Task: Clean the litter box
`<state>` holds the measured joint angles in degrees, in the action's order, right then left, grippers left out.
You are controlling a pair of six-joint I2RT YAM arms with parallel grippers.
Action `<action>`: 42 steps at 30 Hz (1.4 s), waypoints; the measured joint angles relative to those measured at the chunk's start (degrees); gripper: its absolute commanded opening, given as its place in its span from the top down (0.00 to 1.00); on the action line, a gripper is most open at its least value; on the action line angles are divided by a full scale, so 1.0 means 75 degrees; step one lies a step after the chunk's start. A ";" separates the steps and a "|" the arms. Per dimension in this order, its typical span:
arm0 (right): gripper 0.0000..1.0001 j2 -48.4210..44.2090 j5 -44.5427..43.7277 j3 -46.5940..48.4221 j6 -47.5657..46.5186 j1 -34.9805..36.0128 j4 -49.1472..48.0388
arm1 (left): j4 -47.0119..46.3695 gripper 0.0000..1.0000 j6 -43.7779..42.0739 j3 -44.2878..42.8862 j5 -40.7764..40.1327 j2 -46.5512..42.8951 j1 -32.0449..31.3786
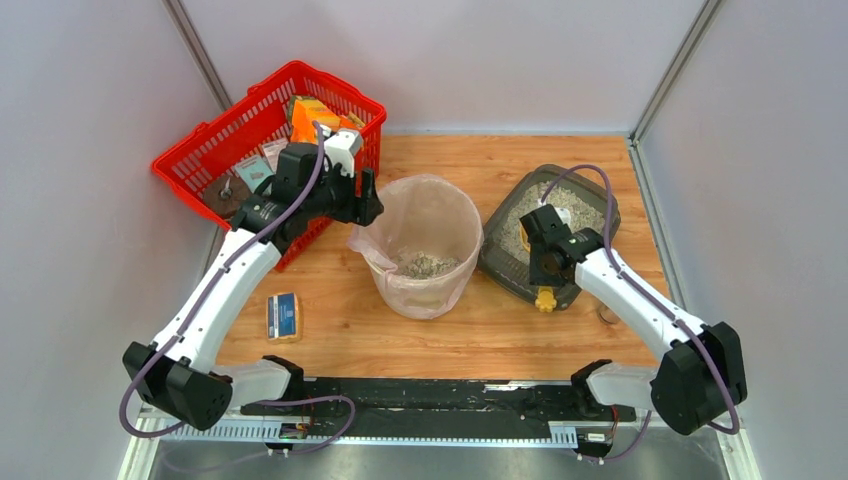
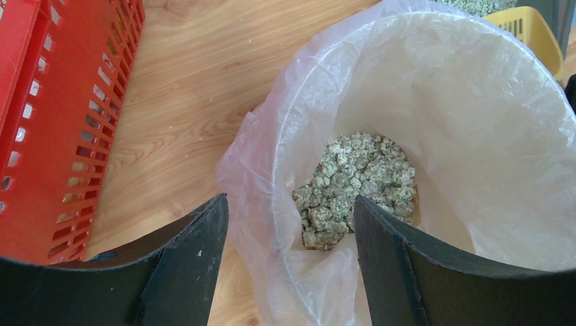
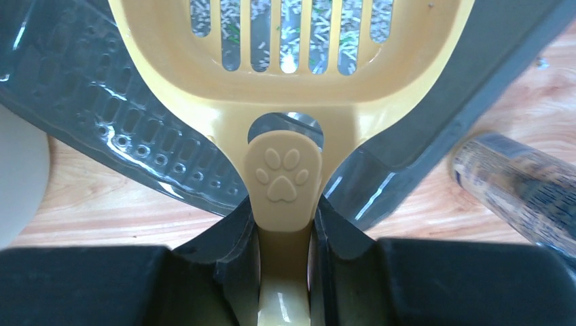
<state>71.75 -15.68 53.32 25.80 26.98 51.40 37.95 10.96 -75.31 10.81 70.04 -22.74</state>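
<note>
The litter box [image 1: 509, 268], a dark grey tray of pale litter, lies on the right of the wooden table. My right gripper [image 1: 547, 262] hangs over its near edge, shut on the handle of a yellow slotted scoop [image 1: 545, 298]. The right wrist view shows the fingers [image 3: 234, 251] clamped on the paw-print handle [image 3: 285, 176], with the scoop's bowl [image 3: 170, 61] over the litter in the grey tray. My left gripper [image 1: 368, 205] stands open at the left rim of the lined bin [image 1: 440, 292]. The bag-covered rim [image 2: 272, 204] lies between its spread fingers [image 2: 197, 251]. Litter clumps [image 2: 356, 183] sit at the bin's bottom.
A red mesh basket [image 1: 230, 150] with packets stands at the back left, close behind the left arm. A blue-and-beige packet [image 1: 283, 315] lies on the table near the front left. A dark speckled cylinder [image 3: 516, 183] lies right of the litter box.
</note>
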 measured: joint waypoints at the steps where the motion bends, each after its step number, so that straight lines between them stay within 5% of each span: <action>1: 1.00 -0.0032 -0.0119 0.0020 0.0015 0.0000 0.0064 | 0.0009 0.25 0.0000 0.0000 0.0003 0.0017 0.0000; 9: 0.99 -0.0189 -0.0242 0.0458 -0.0020 0.0047 0.0775 | 0.0137 0.33 -0.0015 -0.0009 0.0073 0.0344 0.0000; 21: 0.98 -0.0539 -0.0029 0.2632 -0.0423 0.0189 0.2320 | 0.0160 0.76 -0.0152 -0.0023 0.0268 0.0589 0.0058; 28: 0.98 -0.0090 -0.0233 0.4724 -0.0729 0.1166 0.3203 | 0.0041 1.00 -0.0117 -0.0026 0.0294 0.0697 0.0067; 32: 0.99 0.0236 -0.0522 0.5858 -0.1102 0.2122 0.3314 | -0.0003 1.00 -0.0125 -0.0029 0.0350 0.0708 0.0044; 42: 1.00 0.1186 -0.1862 0.5989 -0.2244 0.4278 0.3363 | 0.0000 1.00 -0.0122 -0.0029 0.0353 0.0708 0.0044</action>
<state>80.64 -29.65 98.24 8.97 59.07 76.62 37.95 10.04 -75.53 13.45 75.35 -22.41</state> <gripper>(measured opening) 0.276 0.150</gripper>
